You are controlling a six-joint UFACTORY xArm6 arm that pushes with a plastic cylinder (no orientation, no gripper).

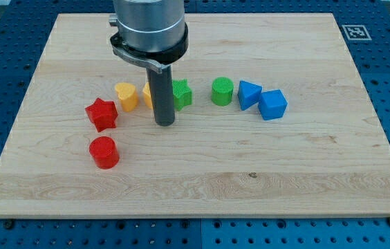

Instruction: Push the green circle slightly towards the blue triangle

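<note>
Green circle (222,91) right of my tip (164,123)

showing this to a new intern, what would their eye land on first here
First, the big metal arm dropping from the view's top, ending in a dark rod whose tip, my tip, rests just left of a green block and hides part of a yellow one. Next, the row of blocks across the wooden board: the green circle sits close beside the blue triangle.

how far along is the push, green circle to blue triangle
Done: nothing shows as pushed; the green circle sits just left of the blue triangle, a narrow gap between them. In hand: my tip is well to the circle's left, beside the green block. Left: reaching the circle and nudging it rightward.
</note>
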